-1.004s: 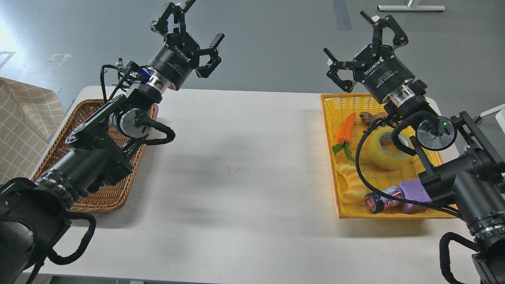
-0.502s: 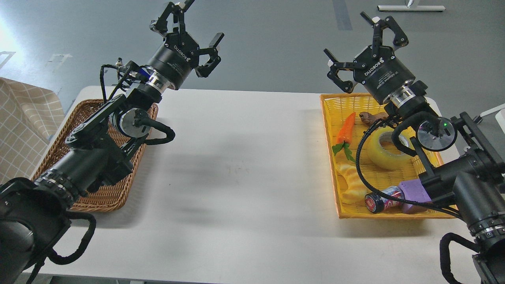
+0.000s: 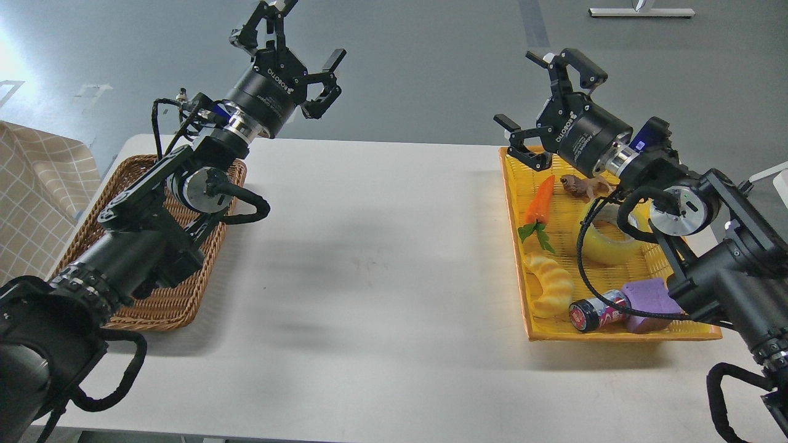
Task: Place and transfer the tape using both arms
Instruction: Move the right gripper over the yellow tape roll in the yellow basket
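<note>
With fingers spread wide, the right tool should be lowered squarely over the tape in the yellow basket; the left tool is held wide, empty.

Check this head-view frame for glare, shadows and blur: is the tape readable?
Head view: sharp overall, no motion blur; bright glare on the floor at far left; soft diffuse arm shadows across the white table; the tape in the yellow basket is clearly lit but partly hidden by the right arm's wrist and cable; the left gripper and right gripper are crisp, fingers spread.

lab | white table | bare grey floor
</note>
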Robot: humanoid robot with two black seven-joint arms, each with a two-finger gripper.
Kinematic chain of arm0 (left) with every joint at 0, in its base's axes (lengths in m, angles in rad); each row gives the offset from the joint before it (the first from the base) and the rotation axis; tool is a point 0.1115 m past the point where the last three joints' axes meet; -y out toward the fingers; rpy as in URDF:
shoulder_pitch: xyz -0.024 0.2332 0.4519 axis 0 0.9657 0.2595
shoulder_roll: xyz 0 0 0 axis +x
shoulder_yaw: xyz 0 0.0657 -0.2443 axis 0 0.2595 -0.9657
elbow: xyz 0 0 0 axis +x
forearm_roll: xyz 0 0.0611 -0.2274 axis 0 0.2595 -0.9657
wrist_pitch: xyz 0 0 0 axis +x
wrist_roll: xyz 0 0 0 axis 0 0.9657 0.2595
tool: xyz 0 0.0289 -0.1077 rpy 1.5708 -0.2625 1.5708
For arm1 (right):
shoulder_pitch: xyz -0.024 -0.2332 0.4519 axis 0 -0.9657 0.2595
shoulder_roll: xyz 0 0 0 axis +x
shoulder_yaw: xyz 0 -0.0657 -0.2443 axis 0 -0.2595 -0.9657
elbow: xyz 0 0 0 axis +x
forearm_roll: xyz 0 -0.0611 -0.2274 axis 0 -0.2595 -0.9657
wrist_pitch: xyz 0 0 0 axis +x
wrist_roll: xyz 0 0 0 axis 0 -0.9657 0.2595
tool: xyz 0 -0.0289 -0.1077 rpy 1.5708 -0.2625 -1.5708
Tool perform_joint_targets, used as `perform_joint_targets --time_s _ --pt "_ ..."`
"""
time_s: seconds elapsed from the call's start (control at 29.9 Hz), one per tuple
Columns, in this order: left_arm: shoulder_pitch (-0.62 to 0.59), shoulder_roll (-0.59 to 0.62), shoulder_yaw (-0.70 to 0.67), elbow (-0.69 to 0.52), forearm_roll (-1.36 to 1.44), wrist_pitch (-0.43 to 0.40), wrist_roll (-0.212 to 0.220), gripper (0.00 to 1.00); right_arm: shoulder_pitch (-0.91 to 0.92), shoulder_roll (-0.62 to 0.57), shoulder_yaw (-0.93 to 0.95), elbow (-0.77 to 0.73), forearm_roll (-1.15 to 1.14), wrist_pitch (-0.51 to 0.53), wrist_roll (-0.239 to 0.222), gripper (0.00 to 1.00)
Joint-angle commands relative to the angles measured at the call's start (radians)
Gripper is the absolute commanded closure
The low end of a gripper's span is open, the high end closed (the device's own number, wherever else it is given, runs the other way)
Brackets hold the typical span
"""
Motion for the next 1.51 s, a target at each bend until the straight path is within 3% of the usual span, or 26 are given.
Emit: perform_joint_targets --time_s 0.0,0.27,0.54,0.77,1.1,1.47 --pt "-0.001 0.001 0.000 0.000 -0.001 0.000 0.000 0.02 0.022 -0.047 -0.069 0.003 -0.062 0.000 0.000 0.00" --pt "-0.001 0.002 0.000 0.000 0.001 0.000 0.002 0.02 0.145 -0.151 -0.307 0.009 -0.149 0.000 0.000 0.00" --pt "-0.007 0.022 0.000 -0.003 0.001 0.000 0.002 0.02 0.246 -0.202 -0.500 0.009 -0.382 0.000 -0.003 0.00" --pt "-0.008 0.028 0.000 -0.003 -0.001 0.000 0.002 0.02 0.254 -0.271 -0.566 0.070 -0.542 0.000 -0.028 0.00" --pt "-0.008 0.036 0.000 -0.003 0.001 0.000 0.005 0.02 0.256 -0.447 -0.617 0.152 -0.551 0.000 -0.046 0.00" --pt "-0.008 0.036 0.000 -0.003 0.001 0.000 0.003 0.02 0.260 -0.492 -0.738 0.154 -0.772 0.000 -0.046 0.01"
